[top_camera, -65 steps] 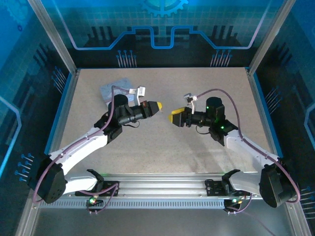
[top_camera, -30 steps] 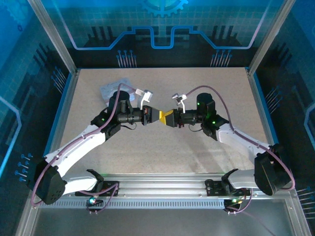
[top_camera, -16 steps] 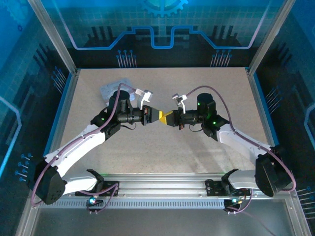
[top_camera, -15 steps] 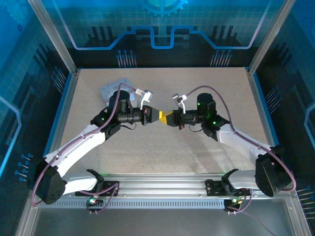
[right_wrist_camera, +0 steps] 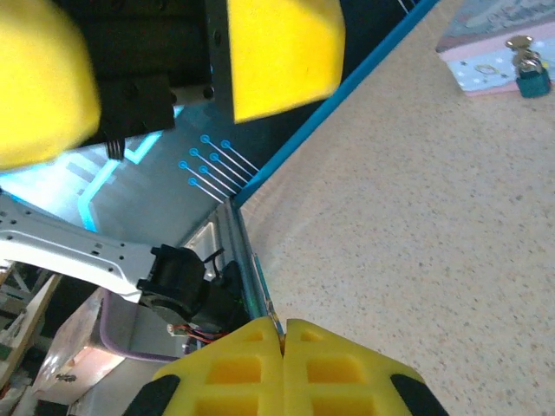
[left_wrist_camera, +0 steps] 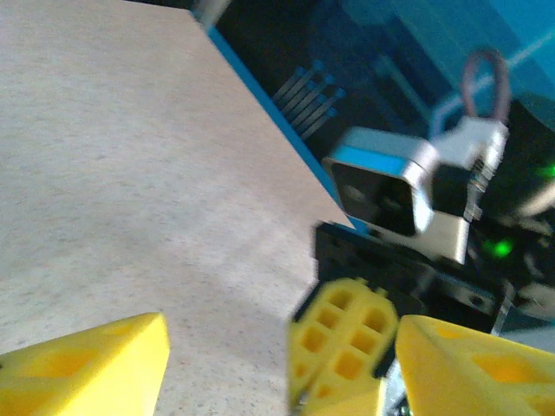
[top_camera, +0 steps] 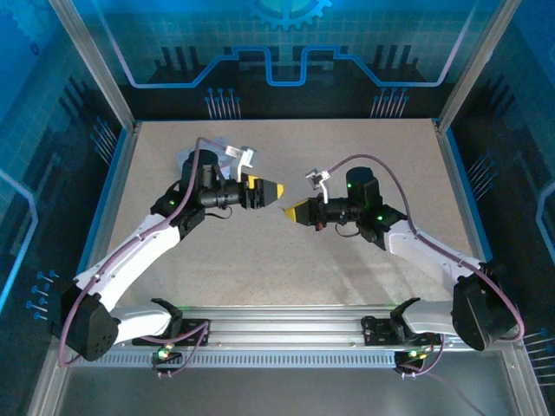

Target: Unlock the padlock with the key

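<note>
Top external view, reading from the left: my left arm [top_camera: 139, 247] reaches over the speckled beige tabletop [top_camera: 286, 277] toward the middle. Left of the middle lies the pale grey embossed rectangular tin [right_wrist_camera: 486, 43], caught from my right wrist. The small dark teal padlock [right_wrist_camera: 531, 81], with its bright metal top, rests at the tin's edge, touching it. My left jaws stand wide apart and hold nothing; their yellow plastic fingers [left_wrist_camera: 87, 368] sit at either side of the left wrist view. Just right of them, tip toward tip but not touching, my right jaws are pressed together. They are clamped on the key [right_wrist_camera: 275, 323], a thin silvery metal sliver poking from the seam between the yellow pads [right_wrist_camera: 338, 373]. Key and padlock are well apart. My right arm [top_camera: 425, 251] runs back to the near right.
</note>
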Tool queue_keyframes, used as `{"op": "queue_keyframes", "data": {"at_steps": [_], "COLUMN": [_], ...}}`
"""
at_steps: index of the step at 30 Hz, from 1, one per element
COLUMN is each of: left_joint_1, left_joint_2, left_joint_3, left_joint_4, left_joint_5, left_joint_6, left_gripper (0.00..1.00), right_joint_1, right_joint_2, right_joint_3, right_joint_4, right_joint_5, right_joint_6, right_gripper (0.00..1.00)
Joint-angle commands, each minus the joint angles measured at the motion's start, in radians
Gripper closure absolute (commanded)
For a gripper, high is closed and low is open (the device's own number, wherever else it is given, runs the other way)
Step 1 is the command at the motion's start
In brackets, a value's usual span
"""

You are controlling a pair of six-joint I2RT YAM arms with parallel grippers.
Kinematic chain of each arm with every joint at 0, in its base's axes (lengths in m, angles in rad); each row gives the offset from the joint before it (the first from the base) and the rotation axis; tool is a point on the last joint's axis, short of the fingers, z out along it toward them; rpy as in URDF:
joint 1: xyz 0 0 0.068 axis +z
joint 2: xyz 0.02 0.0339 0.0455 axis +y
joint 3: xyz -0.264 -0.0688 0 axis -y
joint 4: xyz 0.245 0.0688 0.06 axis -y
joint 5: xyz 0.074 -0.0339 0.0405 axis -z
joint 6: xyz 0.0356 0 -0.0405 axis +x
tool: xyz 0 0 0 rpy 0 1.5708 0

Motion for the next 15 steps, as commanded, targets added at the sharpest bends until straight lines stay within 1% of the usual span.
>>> {"op": "queue_keyframes", "data": {"at_steps": [1,6,9,11,15], "left_joint_1": [0.055,0.143,0.175,0.193,0.228], "left_joint_2": [0.013,0.081,0.156,0.215,0.345], "left_joint_3": [0.046,0.083,0.146,0.19,0.296], "left_joint_4": [-0.086,-0.124,-0.185,-0.223,-0.267], "left_joint_5": [-0.135,-0.266,-0.368,-0.426,-0.468], "left_joint_6": [0.014,0.027,0.07,0.092,0.141], "left_gripper": [0.23,0.15,0.06,0.04,0.02], "right_joint_1": [-0.006,-0.007,-0.012,-0.021,-0.03], "right_joint_2": [-0.036,-0.056,-0.061,-0.06,-0.064], "right_joint_3": [-0.021,-0.019,-0.026,-0.034,-0.042], "right_joint_4": [-0.088,-0.186,-0.207,-0.206,-0.218], "right_joint_5": [0.064,0.146,0.169,0.17,0.179], "right_joint_6": [-0.044,-0.079,-0.075,-0.063,-0.056], "right_gripper": [1.0,1.0,1.0,1.0,1.0]}}
